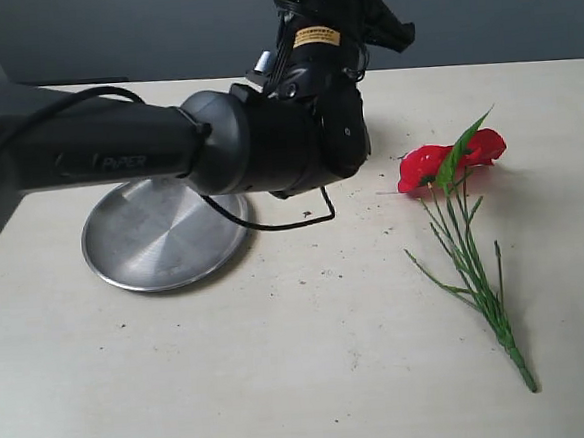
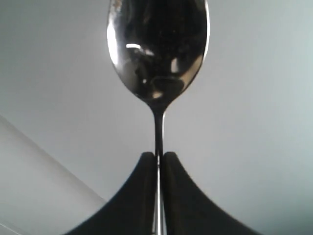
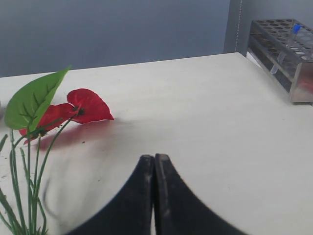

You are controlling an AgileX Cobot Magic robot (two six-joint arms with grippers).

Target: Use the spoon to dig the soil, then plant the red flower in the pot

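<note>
Your left gripper pinches the spoon; right gripper pressed together, empty. Flower lies unplanted right of the plate.

The arm that fills the exterior view is mostly black — a thick round tube carrying pale embossed lettering that ends in "PER". It widens into a smooth grey dome-shaped cap and then a bulky black cylindrical joint housing with a small round fastener on its side. A thin black cable loops out beneath the housing. Above it a yellow label with dark print wraps a black link. In each wrist view the end effector shows as two black, wedge-shaped fingers — smooth, dull and tapering to narrow tips.
</note>
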